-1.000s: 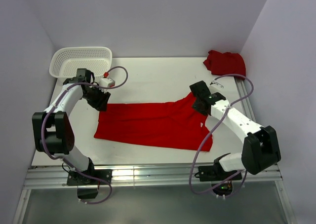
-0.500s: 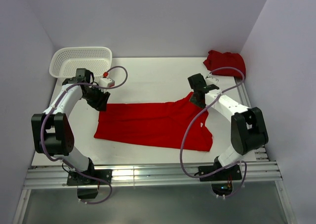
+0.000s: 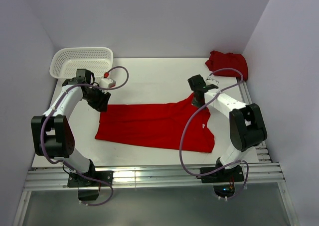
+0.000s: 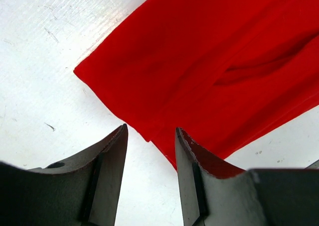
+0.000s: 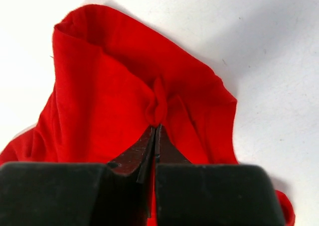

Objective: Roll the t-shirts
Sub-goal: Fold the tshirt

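Looks down past the left gripper (image 4: 149,135) onto a red t-shirt (image 4: 209,56) lying flat on a white table (image 4: 40,42). Fills the upper right with cloth, leaving one blunt corner pointing left. Shows a soft crease running across the fabric toward the right edge (a shallow fold, darker than the rest). Keeps both dark fingers (image 4: 107,171) apart at the bottom, framing the shirt's lower edge in the gap, the right tip overlapping red cloth; impossible to tell whether touching. Catches faint scratches and specks on the bare tabletop.
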Motion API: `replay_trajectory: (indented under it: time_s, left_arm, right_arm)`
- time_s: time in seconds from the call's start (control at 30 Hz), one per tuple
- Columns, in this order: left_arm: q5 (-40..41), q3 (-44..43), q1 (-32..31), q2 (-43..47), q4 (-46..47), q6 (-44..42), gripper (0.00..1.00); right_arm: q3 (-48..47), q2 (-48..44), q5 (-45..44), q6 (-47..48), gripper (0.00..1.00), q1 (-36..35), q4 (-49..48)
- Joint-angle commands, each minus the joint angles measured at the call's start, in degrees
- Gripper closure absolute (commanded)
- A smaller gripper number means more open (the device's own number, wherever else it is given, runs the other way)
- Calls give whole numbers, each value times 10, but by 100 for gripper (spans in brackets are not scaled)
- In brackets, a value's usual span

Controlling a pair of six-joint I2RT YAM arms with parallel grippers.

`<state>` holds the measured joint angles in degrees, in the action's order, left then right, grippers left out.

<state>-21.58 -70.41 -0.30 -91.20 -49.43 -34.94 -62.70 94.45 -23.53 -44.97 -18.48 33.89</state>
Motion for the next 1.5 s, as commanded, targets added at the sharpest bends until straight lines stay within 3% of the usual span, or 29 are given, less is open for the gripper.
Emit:
replay_trajectory:
  time_s: [0.0,0.53,0.97,1.0,1.1,1.13,1.23,1.4,1.47]
  left_arm:
    - [-6,-3,1,28,-5,-9,52]
    - [-26,-3,1,13,-8,-28,53]
    - [-26,-3,1,5,-14,-35,54]
    - [-23,-3,1,3,-13,-35,54]
    - [-21,-2,1,3,-11,-34,54]
    - [-19,0,1,5,-10,-34,54]
    - [-19,0,1,4,-10,-32,54]
    - [-14,-2,1,4,-9,-29,54]
    - [-14,-3,1,4,-8,-28,54]
  right_arm:
    - [-24,-19,-16,1,100,1,20]
    - [21,-164,-27,-70,100,-55,134]
    - [50,-91,-46,-100,98,-64,148]
    - [45,-81,-45,-100,97,-63,148]
    - [42,-80,-51,-105,77,-66,151]
    - [39,-83,-58,-107,66,-67,154]
    - [31,-106,-73,-114,54,-80,167]
    - [21,-145,-87,-133,52,-117,198]
    - [27,-160,-82,-141,58,-140,201]
